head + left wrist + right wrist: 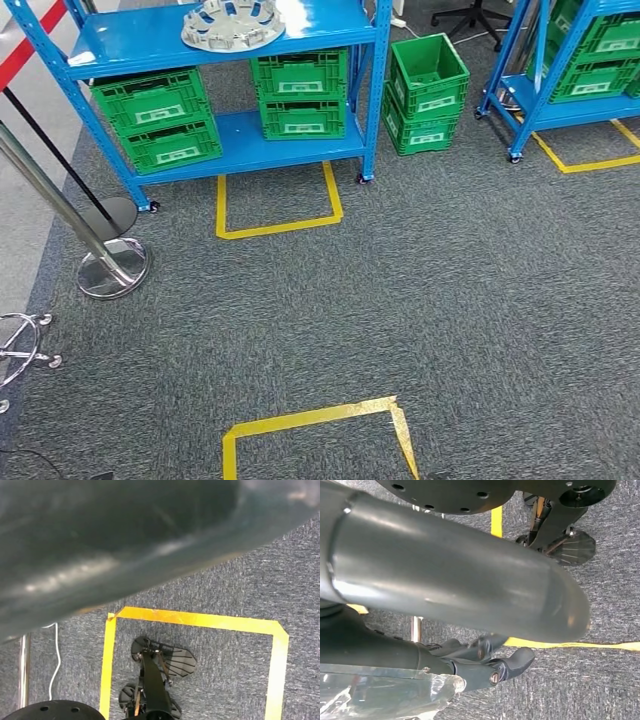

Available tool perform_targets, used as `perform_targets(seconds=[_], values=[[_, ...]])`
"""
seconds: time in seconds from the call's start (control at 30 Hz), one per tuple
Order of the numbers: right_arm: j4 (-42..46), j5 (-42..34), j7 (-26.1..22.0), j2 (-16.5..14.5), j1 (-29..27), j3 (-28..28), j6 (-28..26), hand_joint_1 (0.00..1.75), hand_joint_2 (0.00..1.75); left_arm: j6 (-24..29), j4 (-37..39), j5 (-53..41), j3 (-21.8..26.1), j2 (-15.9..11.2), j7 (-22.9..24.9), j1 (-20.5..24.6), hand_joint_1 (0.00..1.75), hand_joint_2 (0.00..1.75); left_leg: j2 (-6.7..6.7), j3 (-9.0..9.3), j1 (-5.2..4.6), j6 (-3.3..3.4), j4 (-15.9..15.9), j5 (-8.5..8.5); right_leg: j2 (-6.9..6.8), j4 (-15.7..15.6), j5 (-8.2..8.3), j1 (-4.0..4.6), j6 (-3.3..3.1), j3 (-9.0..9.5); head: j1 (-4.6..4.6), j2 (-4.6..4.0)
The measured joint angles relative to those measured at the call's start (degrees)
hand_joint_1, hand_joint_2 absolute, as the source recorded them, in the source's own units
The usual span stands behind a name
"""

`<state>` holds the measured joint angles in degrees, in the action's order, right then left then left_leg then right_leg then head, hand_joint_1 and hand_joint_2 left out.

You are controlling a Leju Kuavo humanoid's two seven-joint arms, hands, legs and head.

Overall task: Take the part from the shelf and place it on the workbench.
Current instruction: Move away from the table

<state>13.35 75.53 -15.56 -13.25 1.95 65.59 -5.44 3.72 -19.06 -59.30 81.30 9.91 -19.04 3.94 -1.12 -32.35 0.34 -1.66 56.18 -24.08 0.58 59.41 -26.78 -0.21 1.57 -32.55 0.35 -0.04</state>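
Part point(232, 24) — round, silvery, spoked

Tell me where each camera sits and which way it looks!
Head view: high on the robot, looking forward and down at the blue metal shelf holding the round silver part, green plastic crates and yellow floor tape on grey carpet.
Left wrist view: on the hanging left arm, looking down at a yellow tape square; a blurred grey cover lies close to the lens.
Right wrist view: behind the right hand, with its thick grey thumb, facing the floor.
Both wrist views share yellow tape and carpet.
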Motion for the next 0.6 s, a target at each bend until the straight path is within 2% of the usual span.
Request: perform_targets(seconds=[0.37,0.57,0.6], values=[[0.0,0.0,-0.1,0.0,0.0,0.1,0.1,0.00,0.00,0.3,0.0,-0.3,-0.4,0.0,-0.2,0.0,0.00,0.00,0.00,-0.04,-0.35,0.20,0.1,0.09,0.00,-0.2,0.24,-0.38,0.13,0.09,0.01,0.00],[0.0,0.8,-0.2,0.0,0.0,0.1,-0.2,0.00,0.00,0.3,0.0,-0.5,-0.4,-0.2,-0.5,0.0,0.00,0.00,0.02,-0.37,-0.70,1.70,0.4,-0.24,-0.04,-0.7,0.52,-0.75,0.99,0.31,-0.03,0.00],[0.0,0.9,-0.2,0.0,0.0,0.1,-0.4,0.00,0.00,0.3,0.0,-0.5,-0.4,-0.2,-0.5,0.0,0.00,0.00,0.01,-0.14,-0.50,1.88,-0.1,0.06,-0.09,-0.8,0.53,-0.72,1.17,0.28,-0.05,0.00]])
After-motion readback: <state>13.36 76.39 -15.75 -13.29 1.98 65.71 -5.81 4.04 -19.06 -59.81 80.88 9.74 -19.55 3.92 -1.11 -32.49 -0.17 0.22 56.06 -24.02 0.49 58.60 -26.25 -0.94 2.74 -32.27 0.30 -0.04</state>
